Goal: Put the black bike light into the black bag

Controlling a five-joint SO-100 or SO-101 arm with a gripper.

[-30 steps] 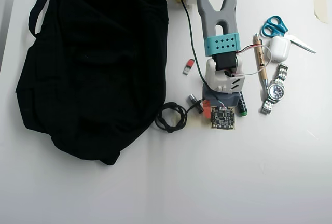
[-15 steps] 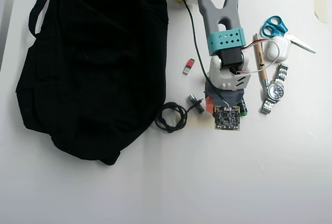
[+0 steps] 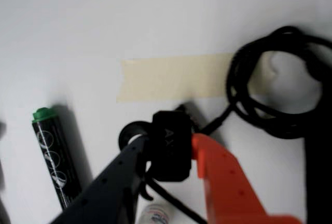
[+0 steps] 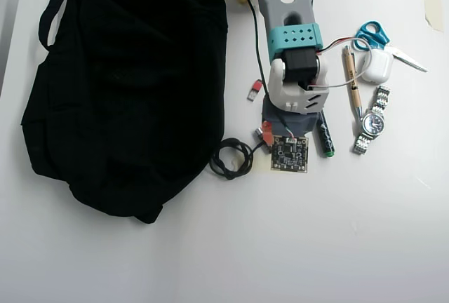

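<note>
Now pincer (image 3: 168,154) shifted left, clamping bike light (image 3: 170,143)

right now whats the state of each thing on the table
black bike light: between the fingers, apparently gripped, still low over the table
black bag: lying flat, slumped
coiled black cable: loosely looped beside the bag
green marker: capped, lying flat
scissors: closed
earbud case: lid shut

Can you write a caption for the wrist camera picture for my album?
Claw closing around the black bike light, beside a green marker.
</note>
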